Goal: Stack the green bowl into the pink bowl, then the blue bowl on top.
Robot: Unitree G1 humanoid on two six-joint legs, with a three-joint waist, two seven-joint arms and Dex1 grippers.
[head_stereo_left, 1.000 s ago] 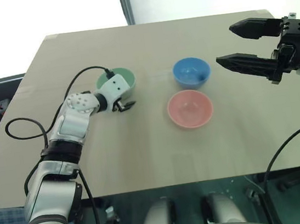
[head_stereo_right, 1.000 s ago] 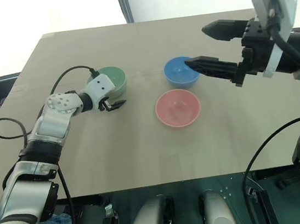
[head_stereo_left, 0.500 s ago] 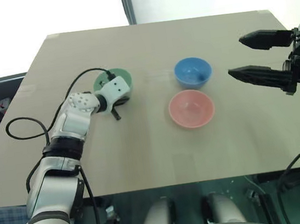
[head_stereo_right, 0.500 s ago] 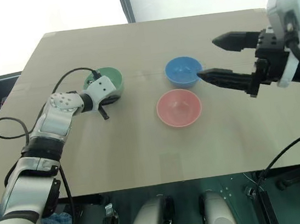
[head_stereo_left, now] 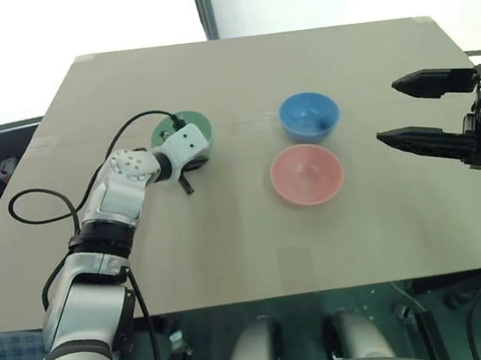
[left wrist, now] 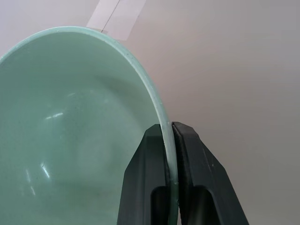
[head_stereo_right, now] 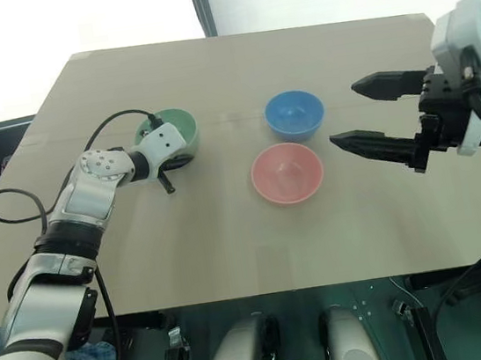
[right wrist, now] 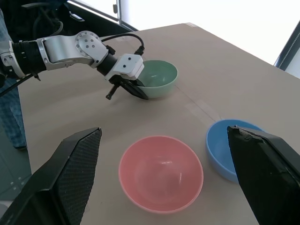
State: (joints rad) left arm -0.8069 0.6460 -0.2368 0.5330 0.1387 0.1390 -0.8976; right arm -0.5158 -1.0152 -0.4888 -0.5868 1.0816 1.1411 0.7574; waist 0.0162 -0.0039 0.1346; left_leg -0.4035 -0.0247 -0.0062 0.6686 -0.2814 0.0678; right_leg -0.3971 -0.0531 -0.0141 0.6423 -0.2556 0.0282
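The green bowl (head_stereo_left: 195, 120) sits upright at the table's back left. My left gripper (left wrist: 168, 127) is shut on its near rim, one finger inside the bowl and one outside. The blue bowl (head_stereo_left: 308, 116) stands to the right of the green one. The pink bowl (head_stereo_left: 306, 173) rests just in front of the blue bowl, and both are empty. My right gripper (head_stereo_left: 388, 111) hangs open above the table, to the right of these two bowls, with its fingers pointing toward them and touching nothing.
All three bowls rest on a tan table (head_stereo_left: 231, 243) whose front edge runs close to me. A black cable (head_stereo_left: 37, 196) loops beside my left arm. A strip of pale tape (left wrist: 116, 15) lies on the table to the right of the green bowl.
My left gripper has gone from open beside the green bowl to shut on its rim. My right gripper has drawn back to the right and a little lower, away from the blue bowl.
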